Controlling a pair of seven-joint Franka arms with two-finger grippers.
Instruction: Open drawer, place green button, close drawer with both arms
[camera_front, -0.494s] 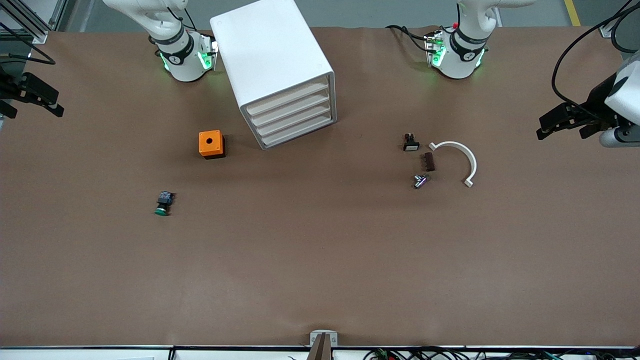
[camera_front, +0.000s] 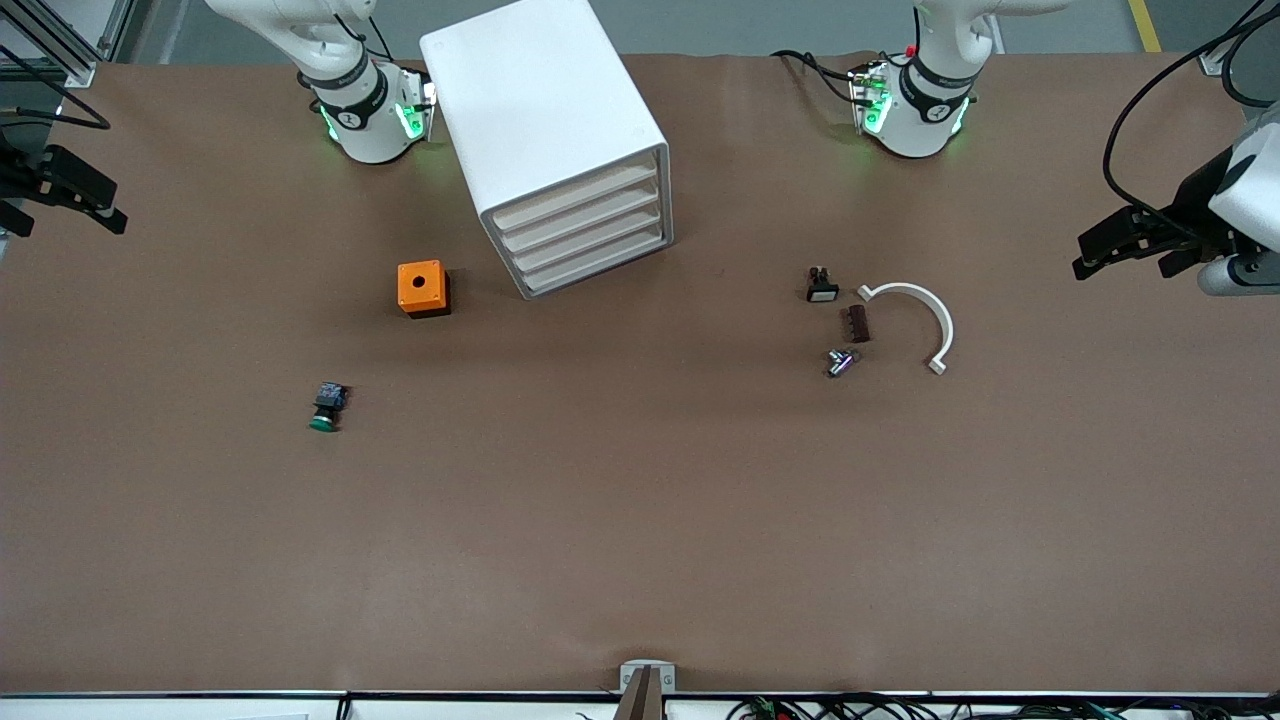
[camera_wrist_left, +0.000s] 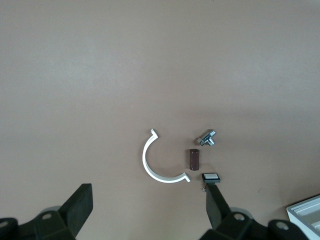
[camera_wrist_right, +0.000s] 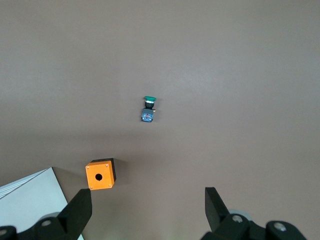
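The white drawer cabinet (camera_front: 545, 120) stands near the right arm's base, and its stacked drawers (camera_front: 585, 228) are all shut. The button (camera_front: 327, 407), green cap on a black-and-blue body, lies on its side on the brown table, nearer the front camera than the orange box (camera_front: 422, 288). The right wrist view shows the button (camera_wrist_right: 148, 109) and the orange box (camera_wrist_right: 100, 175) below. My right gripper (camera_front: 112, 208) hangs open and empty over its end of the table, fingers wide (camera_wrist_right: 147, 196). My left gripper (camera_front: 1082, 255) hangs open and empty over the other end (camera_wrist_left: 148, 195).
Toward the left arm's end lie a black button with a white face (camera_front: 822, 287), a small brown block (camera_front: 857, 323), a metal fitting (camera_front: 840, 362) and a white curved piece (camera_front: 925, 310). The left wrist view shows them too, with the curved piece (camera_wrist_left: 150, 170) among them.
The right arm's hand has not shifted. Nothing on the table has moved.
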